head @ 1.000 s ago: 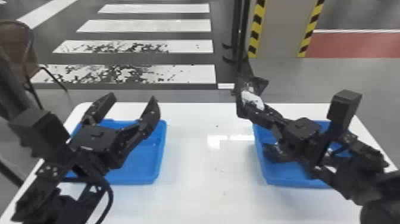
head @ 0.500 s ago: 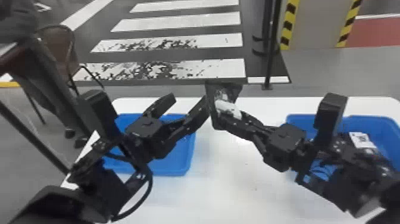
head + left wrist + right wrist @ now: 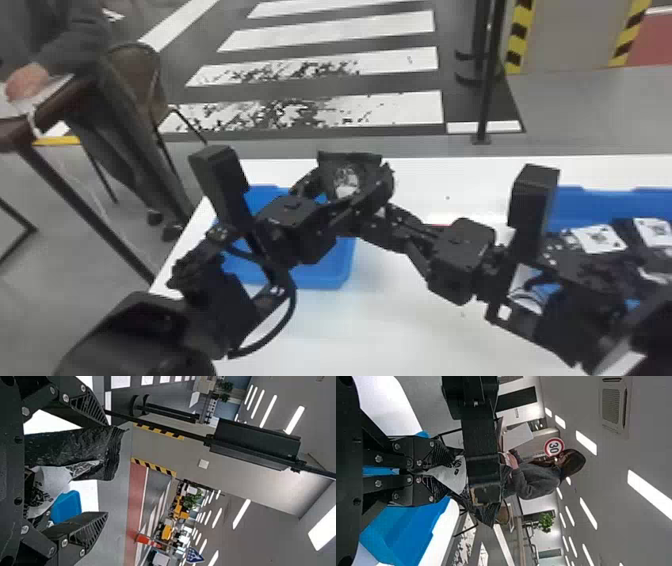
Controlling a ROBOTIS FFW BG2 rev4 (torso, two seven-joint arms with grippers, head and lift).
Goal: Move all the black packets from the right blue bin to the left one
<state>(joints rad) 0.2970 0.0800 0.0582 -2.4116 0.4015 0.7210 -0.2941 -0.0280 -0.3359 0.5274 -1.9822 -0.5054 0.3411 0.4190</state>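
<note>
My left gripper point(image 3: 345, 187) is above the left blue bin point(image 3: 320, 272) in the head view, with a black packet point(image 3: 345, 175) between its spread fingers. In the left wrist view, the fingers of this gripper point(image 3: 106, 468) stand apart around the packet point(image 3: 75, 445), which has a white label. From the other side comes my right gripper point(image 3: 377, 215); in the right wrist view this gripper point(image 3: 447, 472) is shut on the labelled part of the packet point(image 3: 455, 477). More black packets with white labels point(image 3: 597, 237) lie in the right blue bin point(image 3: 600, 205), partly behind the right arm.
Both bins stand on a white table point(image 3: 400, 320). The two arms meet above the left bin, close together. Beyond the table's left side are a chair point(image 3: 135, 70) and a person at a dark-framed desk point(image 3: 55, 107).
The head view has swung, shifting the scene rightward. My right gripper has carried the packet left to the left gripper, and it now sits between the left gripper's open fingers.
</note>
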